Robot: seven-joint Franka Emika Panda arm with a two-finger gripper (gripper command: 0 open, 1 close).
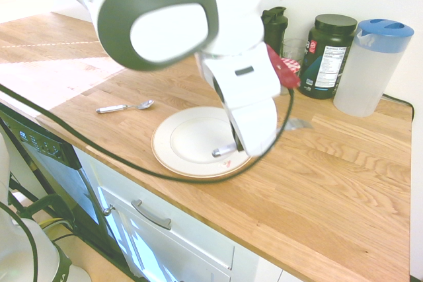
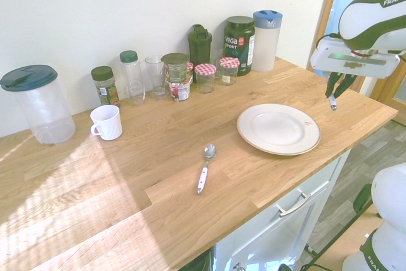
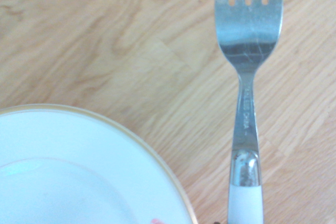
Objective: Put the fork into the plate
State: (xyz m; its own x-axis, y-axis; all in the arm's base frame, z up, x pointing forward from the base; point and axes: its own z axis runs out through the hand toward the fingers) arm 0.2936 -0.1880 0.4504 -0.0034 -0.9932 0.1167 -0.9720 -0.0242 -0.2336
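the gripper (image 2: 332,95) is clamped on the fork (image 2: 333,101), which is held roughly level, just beside the plate (image 2: 279,129).

White arm, grey joints, black cable

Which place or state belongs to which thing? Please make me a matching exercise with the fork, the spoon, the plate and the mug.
Things:
1. fork
2. spoon
3. plate
4. mug

Places or states:
A. empty, near the front edge of the counter
B. held in the end effector, above the wood beside the plate
C. lying flat on the wood, handle toward the front edge
D. standing upright beside the clear jug with the dark lid

Pairs: 1-B, 2-C, 3-A, 4-D
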